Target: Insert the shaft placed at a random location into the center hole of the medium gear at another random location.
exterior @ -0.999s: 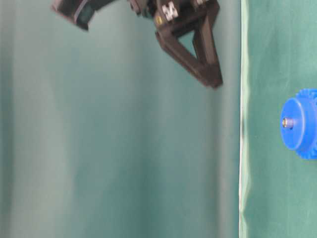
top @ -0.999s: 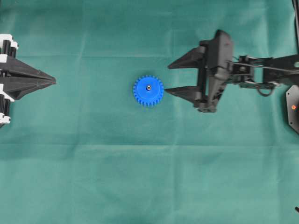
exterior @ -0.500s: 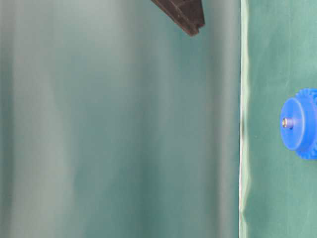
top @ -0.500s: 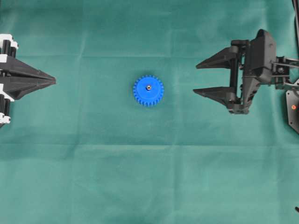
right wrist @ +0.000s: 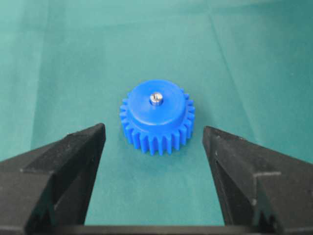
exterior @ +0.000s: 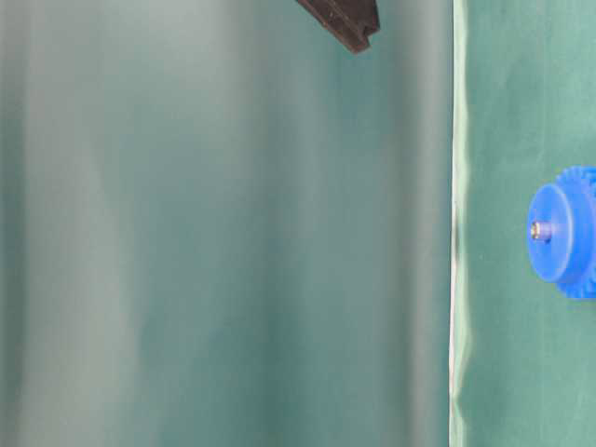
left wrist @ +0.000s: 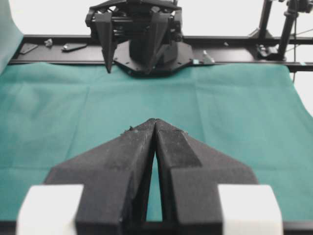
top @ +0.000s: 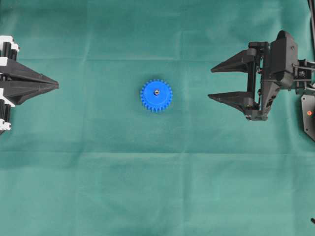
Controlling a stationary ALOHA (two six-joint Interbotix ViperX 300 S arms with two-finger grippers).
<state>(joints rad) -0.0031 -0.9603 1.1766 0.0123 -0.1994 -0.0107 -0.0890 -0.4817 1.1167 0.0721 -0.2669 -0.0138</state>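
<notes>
The blue medium gear [top: 156, 96] lies flat in the middle of the green cloth, also in the right wrist view [right wrist: 157, 116] and at the right edge of the table-level view [exterior: 563, 232]. The silvery shaft [top: 156, 91] stands in its center hole, its tip poking out of the hub [right wrist: 156, 98] [exterior: 539, 229]; the hole itself is filled and hidden. My right gripper [top: 210, 83] hangs open and empty well to the right of the gear, jaws wide apart [right wrist: 153, 132]. My left gripper [top: 57, 86] rests shut and empty at the far left [left wrist: 155, 121].
Green cloth [top: 157, 187] covers the whole table. A black frame rail [left wrist: 230, 41] runs along the far edge in the left wrist view. A black base plate with a red light [top: 308, 113] sits at the right edge.
My right gripper has drawn back to the right, away from the gear, staying open. The gear, the shaft and the left gripper have not moved.
</notes>
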